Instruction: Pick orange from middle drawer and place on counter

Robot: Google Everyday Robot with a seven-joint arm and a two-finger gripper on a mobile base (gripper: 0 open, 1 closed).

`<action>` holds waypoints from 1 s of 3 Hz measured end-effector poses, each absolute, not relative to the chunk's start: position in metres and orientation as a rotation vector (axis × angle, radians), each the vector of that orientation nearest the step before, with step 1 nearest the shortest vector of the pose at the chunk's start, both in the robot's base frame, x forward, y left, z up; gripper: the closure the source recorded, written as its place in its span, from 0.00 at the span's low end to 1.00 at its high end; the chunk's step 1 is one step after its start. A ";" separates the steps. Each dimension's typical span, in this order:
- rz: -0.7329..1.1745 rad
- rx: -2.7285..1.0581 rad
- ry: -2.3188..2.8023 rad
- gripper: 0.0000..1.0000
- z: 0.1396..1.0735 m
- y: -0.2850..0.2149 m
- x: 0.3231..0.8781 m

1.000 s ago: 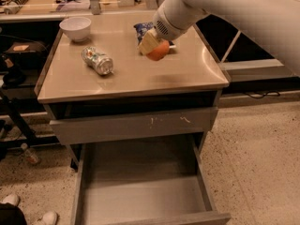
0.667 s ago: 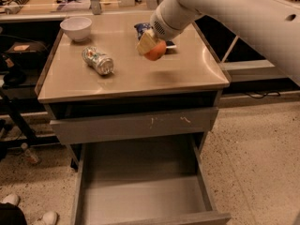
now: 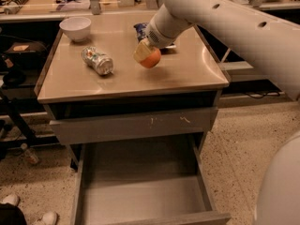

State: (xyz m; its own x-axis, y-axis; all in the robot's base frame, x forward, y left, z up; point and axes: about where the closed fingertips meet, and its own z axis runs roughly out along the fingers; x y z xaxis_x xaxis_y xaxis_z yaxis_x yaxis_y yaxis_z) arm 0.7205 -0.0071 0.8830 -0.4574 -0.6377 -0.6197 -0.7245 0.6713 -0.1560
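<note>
We saw the gripper (image 3: 146,55) above the middle of the counter (image 3: 192,71), a little toward the upper centre of the frame, at the end of the white arm (image 3: 220,18) that reached in from the upper right. Its pale fingers (image 3: 140,52) were clamped on the orange (image 3: 152,59), gripping it from above and from the left. The orange sat low over the tan top, but we could not tell whether it touched the surface.

To the left of the orange a crushed silver can (image 3: 97,60) lay on its side on the counter, well apart from the fruit. Its printed label showed coloured marks that we could not read. A white bowl (image 3: 75,28) stood upright near the counter's upper left corner. Just behind the gripper, partly hidden by the arm, lay a blue packet (image 3: 139,28) whose writing we could not make out either.

Below the counter's edge the grey drawer front (image 3: 131,125) with pale scratch marks was nearly closed. Beneath it, at the bottom of the frame, the middle drawer (image 3: 140,191) stood pulled out, its flat grey floor showing.

Along the top of the frame ran a cluttered bench (image 3: 47,6). A pair of pale shoes (image 3: 47,217) showed on the speckled floor at the lower left.
</note>
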 end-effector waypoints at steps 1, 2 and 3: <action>0.196 -1.054 2.249 1.00 0.863 -0.004 0.722; 0.211 -1.070 2.268 1.00 0.848 0.000 0.724; 0.209 -1.079 2.275 1.00 0.842 0.001 0.729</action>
